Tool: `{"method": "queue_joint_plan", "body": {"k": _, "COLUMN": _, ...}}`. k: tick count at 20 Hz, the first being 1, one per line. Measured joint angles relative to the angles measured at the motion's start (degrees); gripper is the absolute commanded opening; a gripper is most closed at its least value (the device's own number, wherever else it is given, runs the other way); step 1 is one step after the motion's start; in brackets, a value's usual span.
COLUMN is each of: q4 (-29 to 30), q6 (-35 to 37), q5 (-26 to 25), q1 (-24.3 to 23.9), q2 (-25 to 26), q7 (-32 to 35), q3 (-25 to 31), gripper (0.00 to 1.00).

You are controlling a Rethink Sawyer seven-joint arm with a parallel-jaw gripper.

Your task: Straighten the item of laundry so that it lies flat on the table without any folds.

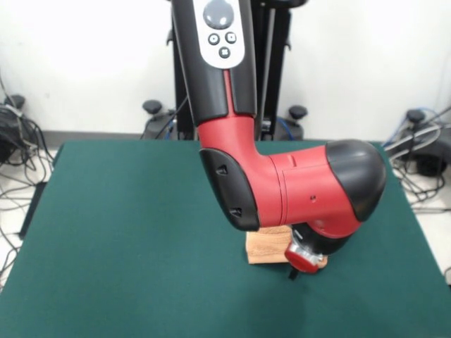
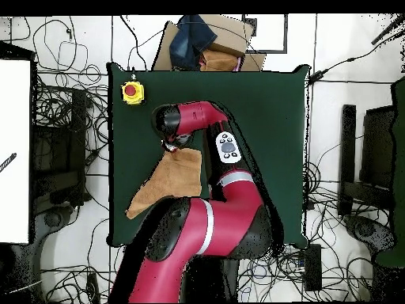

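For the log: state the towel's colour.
The towel is peach-orange, seen best in the overhead view.

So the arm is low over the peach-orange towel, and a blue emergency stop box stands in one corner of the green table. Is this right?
Not quite: the box is yellow with a red button, not blue, as the overhead view shows. The rest holds: the arm is low over the towel, and the box stands in a corner of the green table.

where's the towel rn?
Overhead view: the towel lies on the table, left of centre, just under the arm's wrist. Front view: only a corner shows, beneath the wrist, right of centre.
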Motion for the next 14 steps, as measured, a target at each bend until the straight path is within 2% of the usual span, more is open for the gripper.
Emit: {"method": "queue_joint_plan", "body": {"k": 14, "q4": 0.04, "q6": 2.94, "q5": 0.00, "q1": -0.06, "q2": -0.01, "q7": 0.00, "q3": 0.01, "gripper": 1.00}}
